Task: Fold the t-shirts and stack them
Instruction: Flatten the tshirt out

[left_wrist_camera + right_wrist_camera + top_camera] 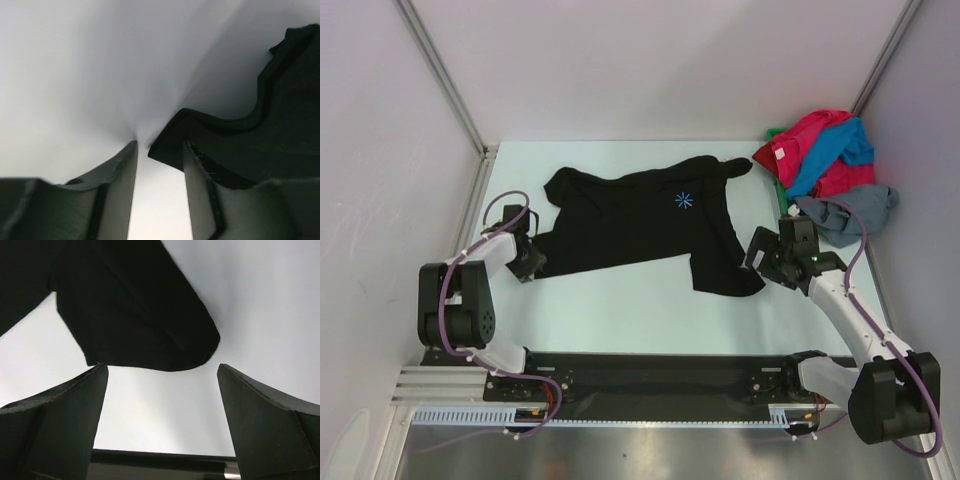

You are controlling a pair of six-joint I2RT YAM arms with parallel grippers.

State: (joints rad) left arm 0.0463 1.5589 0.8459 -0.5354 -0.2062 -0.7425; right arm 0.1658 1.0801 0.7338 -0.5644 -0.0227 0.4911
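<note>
One black shirt (pixel 630 220), limp cloth with a small blue star mark, lies spread flat mid-table (pixel 620 320). Three more shirts, red-pink (pixel 800 140), blue (pixel 835 150) and grey (pixel 850 212), sit crumpled in the far right corner. The left gripper (pixel 528 262) is half open at the black shirt's edge, holding nothing; the right gripper (pixel 757 258) gapes wide, empty, by its rounded corner

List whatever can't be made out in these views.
- Top view: the corner pile overlaps itself, so its shirt count is unclear; a green bin is mostly buried under it.
- Top view: the blue mark on the black t-shirt is too small to read.
- Left wrist view: whether the left hand touches the hem; its own finger covers the contact.
- Right wrist view: the shirt runs off the top edge beyond the right hand.
</note>
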